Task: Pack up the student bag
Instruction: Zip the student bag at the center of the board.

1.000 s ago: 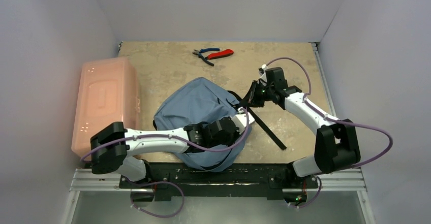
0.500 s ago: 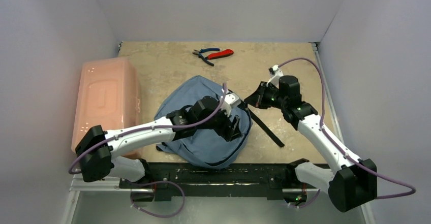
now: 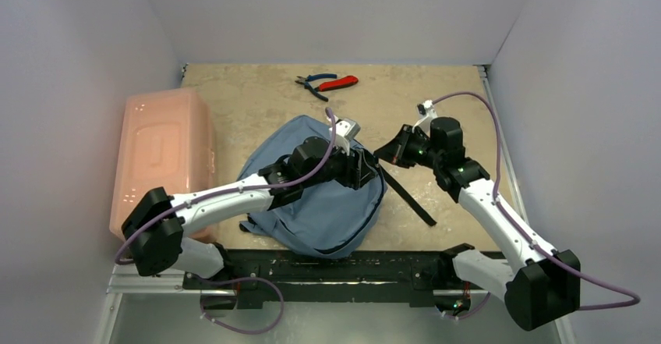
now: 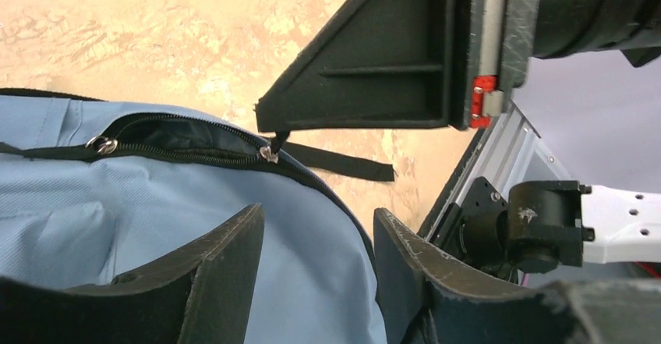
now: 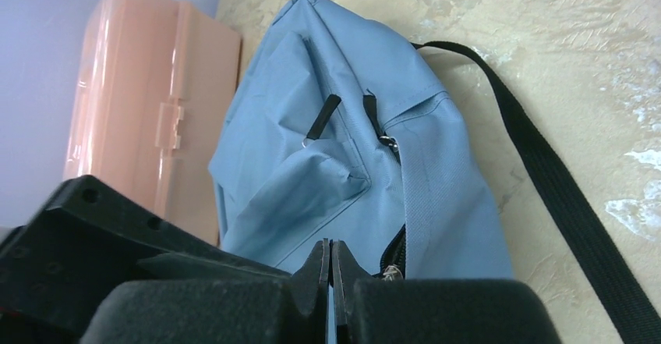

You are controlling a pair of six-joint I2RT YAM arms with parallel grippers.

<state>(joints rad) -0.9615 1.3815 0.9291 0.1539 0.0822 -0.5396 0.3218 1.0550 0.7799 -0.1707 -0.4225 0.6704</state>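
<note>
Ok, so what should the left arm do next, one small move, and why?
Probably lower the left gripper and pinch the student bag beside the zip: its jaws stand open over the fabric, while the right gripper looks shut on the zip pull of a partly opened zip, so the bag needs bracing.

Bright even light, soft shadows; glare on pink box (image 3: 140, 111); wrist-cam fg blurry.
</note>
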